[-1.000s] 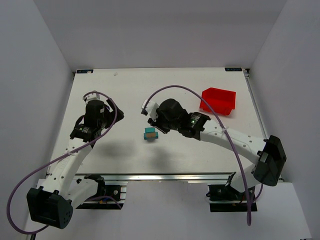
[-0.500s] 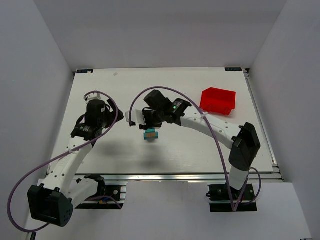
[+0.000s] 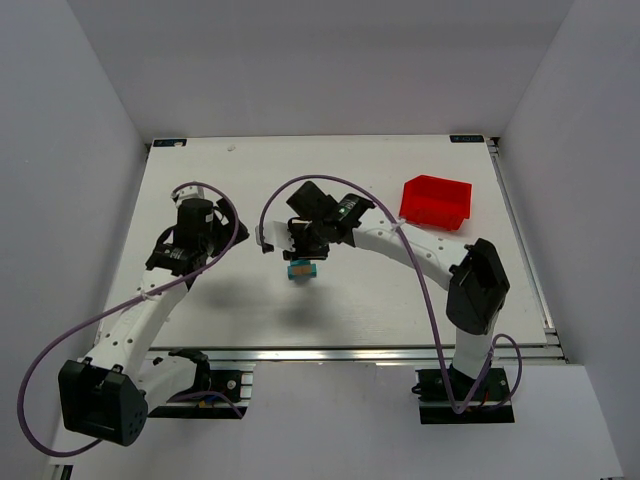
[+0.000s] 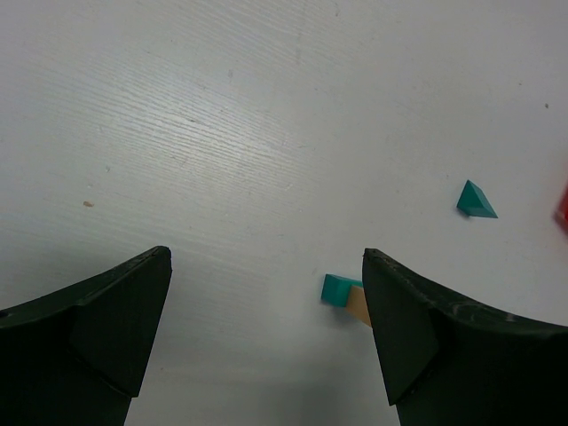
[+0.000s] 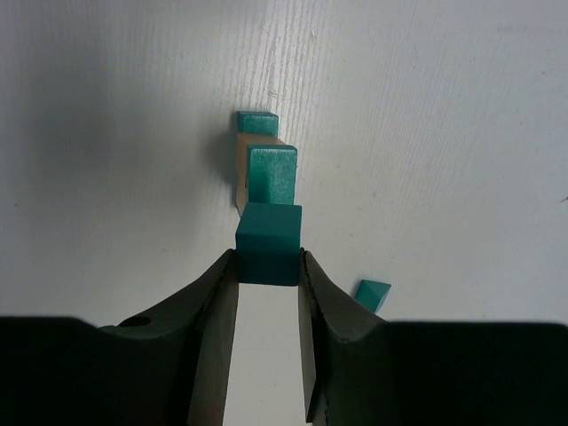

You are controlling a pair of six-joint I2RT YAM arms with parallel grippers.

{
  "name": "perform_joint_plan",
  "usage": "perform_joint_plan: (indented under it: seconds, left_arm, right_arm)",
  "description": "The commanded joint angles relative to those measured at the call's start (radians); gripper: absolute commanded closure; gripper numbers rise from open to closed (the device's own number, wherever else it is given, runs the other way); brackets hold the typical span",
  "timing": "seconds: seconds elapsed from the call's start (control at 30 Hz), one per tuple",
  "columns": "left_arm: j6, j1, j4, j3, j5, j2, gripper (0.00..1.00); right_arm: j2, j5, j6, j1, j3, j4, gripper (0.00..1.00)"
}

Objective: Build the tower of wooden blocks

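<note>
Two grippers are showing at this station, and only one is loaded. The right gripper point(image 5: 268, 264) is pinching a teal cube point(image 5: 268, 235) between its fingers point(image 5: 217, 302). The pads are pressing on opposite side faces, so the underside is being left free for setting down. This gripper is hanging over the wood block tower point(image 3: 300, 268), which is standing near the middle of the table point(image 3: 220, 300), well apart from the red bin point(image 3: 435, 200) at the right rear.

In the right wrist view the tower is reading as a tan block point(image 5: 240, 173) with teal pieces on and beside it, and the upper teal face point(image 5: 272, 173) is lying just ahead of the held cube. Whether cube and tower are touching cannot be told.

The left gripper point(image 4: 264, 256) is spread wide and carrying nothing. It is hovering to the left of the stack, in my judgement standing off so as not to crowd the placement. A teal wedge point(image 4: 477, 200) is lying loose on the table, apart from the tower, probably waiting as a later piece.

The step in hand is judged to be seating the cube. The risk lies in the fingers nudging so small a stack as they are opening
</note>
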Motion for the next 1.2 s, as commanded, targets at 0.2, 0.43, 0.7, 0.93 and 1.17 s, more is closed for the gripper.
perform_joint_plan:
  seconds: [0.2,0.43,0.7,0.93,1.17]
  left_arm:
    - [0.013,0.000,0.014,0.012,-0.008,0.008,0.02]
    - [0.013,0.003,0.023,0.006,-0.005,0.008,0.02]
    - [0.012,0.004,0.037,-0.005,0.010,0.013,0.02]
    - [0.013,0.003,0.048,-0.006,0.020,0.016,0.02]
    - [0.012,0.004,0.046,-0.006,0.021,0.014,0.02]
  right_arm:
    - [0.031,-0.050,-0.022,-0.013,0.060,-0.039,0.77]
    - [0.061,-0.050,-0.014,-0.019,0.073,-0.027,0.77]
    - [0.077,-0.049,-0.017,-0.018,0.084,-0.032,0.75]
    - [0.087,-0.047,-0.014,-0.018,0.104,-0.030,0.74]
    - [0.090,-0.066,-0.031,-0.019,0.112,-0.049,0.73]
